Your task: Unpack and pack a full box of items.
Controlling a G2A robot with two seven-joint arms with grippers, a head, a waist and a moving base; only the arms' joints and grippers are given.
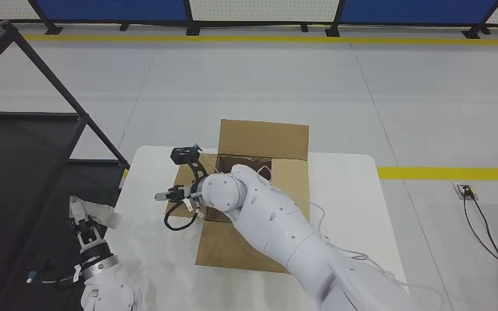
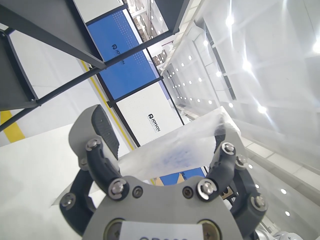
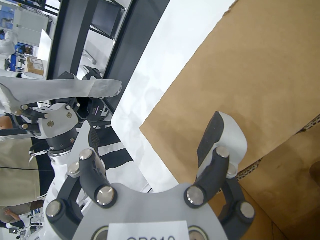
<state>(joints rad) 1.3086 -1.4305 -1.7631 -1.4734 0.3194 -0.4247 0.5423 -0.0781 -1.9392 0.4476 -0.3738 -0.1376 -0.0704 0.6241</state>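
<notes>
In the top view, the opened box (image 1: 263, 140) is seen on the table (image 1: 350, 179), with the right gripper (image 1: 187, 153) held beside its flap. In the left wrist view, a translucent pouch (image 2: 175, 151) is seen lying across the spread, unclenched left gripper (image 2: 160, 121), seemingly kept clear of the table. In the right wrist view, the right gripper's jaws are held parted and empty, presumably ready for another item.

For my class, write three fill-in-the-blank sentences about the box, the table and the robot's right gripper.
1. The box is made of brown ___.
2. It stands on a ___ table.
3. The right gripper hovers beside a box flap with its fingers ___, gripping nothing.

Missing words: cardboard; white; open.
</notes>
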